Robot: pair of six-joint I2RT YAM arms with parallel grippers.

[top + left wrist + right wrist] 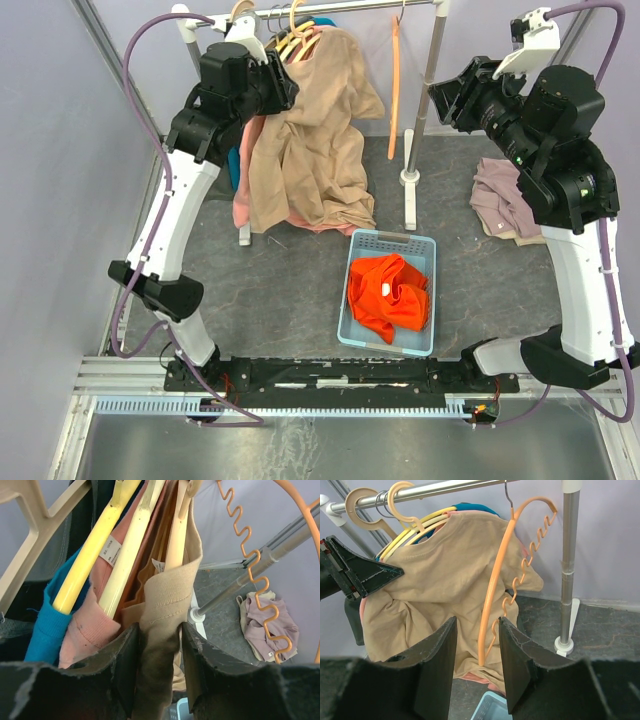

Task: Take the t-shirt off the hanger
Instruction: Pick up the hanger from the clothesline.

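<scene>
Left end effector (pixel 159 632) is part open around the t-shirt (pixel 167 592), its collar fabric between the fingers, with the hanger (pixel 176 535) just above. Right end effector (pixel 477 627) hovers released, the t-shirt beyond it, untouched.

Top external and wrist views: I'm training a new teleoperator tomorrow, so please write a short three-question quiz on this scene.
1. True or false: the blue basket holds an orange garment.
2. Which fabric lies between the fingers of the left gripper? A) a teal one B) the tan t-shirt C) a pink one
3. Fill in: the bare orange hanger hangs from the ____.
Key: 1 true; 2 B; 3 rail.
</scene>
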